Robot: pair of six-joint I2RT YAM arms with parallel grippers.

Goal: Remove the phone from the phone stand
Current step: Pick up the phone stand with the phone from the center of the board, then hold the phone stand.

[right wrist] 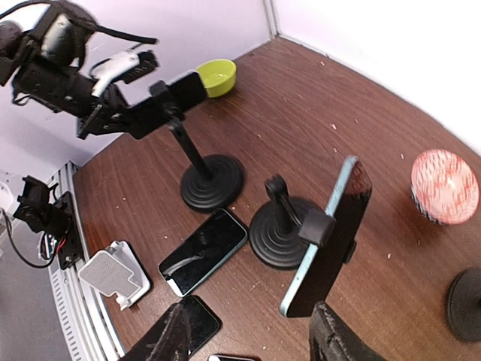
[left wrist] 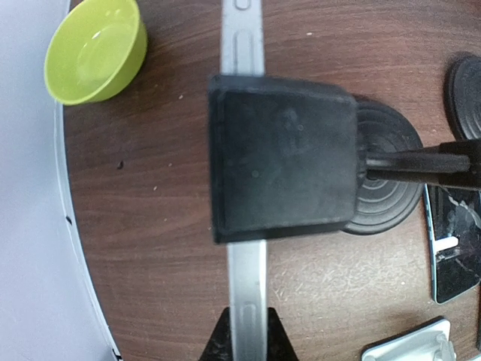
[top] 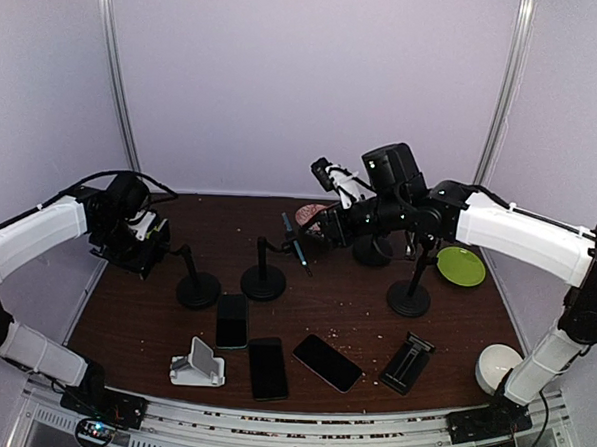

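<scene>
1. At the 9 o'clock edge of the worktop [top: 123,314], locate the left hand [top: 147,244]. It sits at the outer end of the left phone [right wrist: 184,90], which is clamped on the left stand [top: 197,290]. In the left wrist view the phone's thin silver edge is between the fingers. The fingers are clamped on it.
2. At 6 o'clock, note three loose phones [top: 268,367] lying flat between a white holder [top: 196,363] and a black holder [top: 407,361].
3. At the centre, find the centre stand [top: 263,282]. The centre phone [right wrist: 331,233] is in its clamp, tilted.
4. Just to the 1 o'clock side of that phone, check the right hand [right wrist: 252,312]. Its fingers are moderately apart and hold nothing; the phone's lower end lies near one finger.
5. Toward 3 o'clock, observe the right stand [top: 408,297] and the green bowl [top: 461,265].
</scene>
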